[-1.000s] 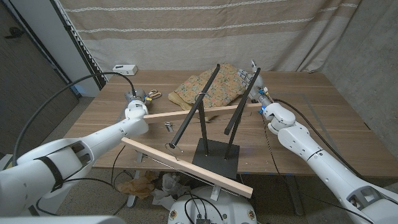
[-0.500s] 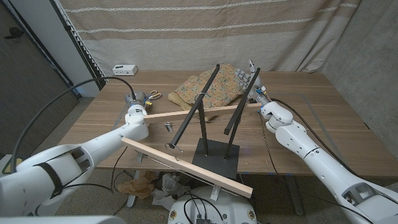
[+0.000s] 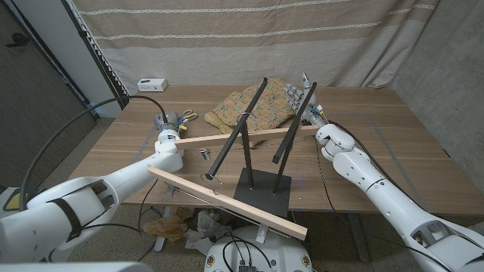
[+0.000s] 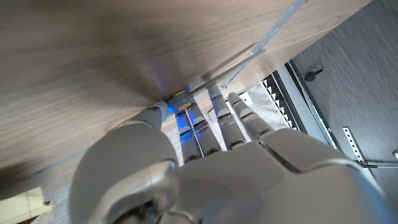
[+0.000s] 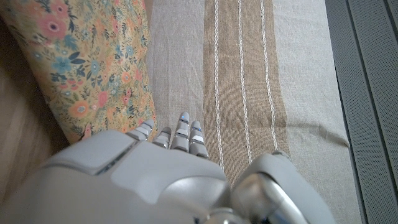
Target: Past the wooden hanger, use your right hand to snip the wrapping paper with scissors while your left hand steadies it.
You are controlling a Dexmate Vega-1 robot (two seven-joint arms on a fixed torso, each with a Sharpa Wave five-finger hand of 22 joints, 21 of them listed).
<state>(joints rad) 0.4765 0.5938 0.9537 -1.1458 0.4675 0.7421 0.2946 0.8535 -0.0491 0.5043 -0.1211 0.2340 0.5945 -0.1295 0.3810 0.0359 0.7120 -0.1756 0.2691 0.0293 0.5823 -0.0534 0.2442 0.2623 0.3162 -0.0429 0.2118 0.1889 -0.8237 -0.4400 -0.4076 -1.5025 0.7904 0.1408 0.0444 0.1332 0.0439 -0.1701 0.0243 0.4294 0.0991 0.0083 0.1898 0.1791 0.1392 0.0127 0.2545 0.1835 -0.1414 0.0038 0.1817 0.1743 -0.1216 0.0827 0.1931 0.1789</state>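
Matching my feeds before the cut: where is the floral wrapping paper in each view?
Head view: floral wrapping paper at the table's far middle, past the wooden hanger.
Left wrist view: left hand over bare table wood.
Right wrist view: the paper ahead of the right hand.
Shared landmark: striped curtain.

Head high over table (image 3: 393, 128); wrists close.
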